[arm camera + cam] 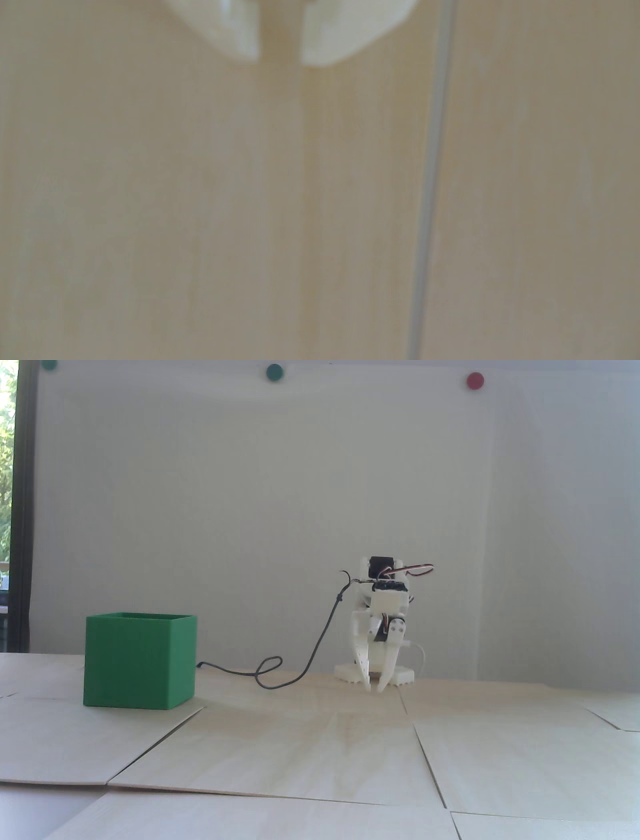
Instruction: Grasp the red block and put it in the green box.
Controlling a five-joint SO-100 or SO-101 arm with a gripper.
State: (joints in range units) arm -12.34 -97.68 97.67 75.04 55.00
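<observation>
The green box (pixel 135 665) stands on the wooden table at the left of the fixed view, its open top facing up. The red block is not in view in either frame. My white gripper (pixel 374 690) hangs folded down in front of the arm's base, well to the right of the box, with its tips just above the table. The wrist view shows the two blurred white fingers (pixel 332 38) at the top edge, and the gripper (pixel 280 62) has a narrow gap with only bare wood between them. It holds nothing.
A black cable (pixel 300 670) loops across the table between the box and the arm. The table is made of pale wood panels with seams (pixel 429 194). Green dots (pixel 274 372) and a red dot (pixel 475 380) are on the white wall.
</observation>
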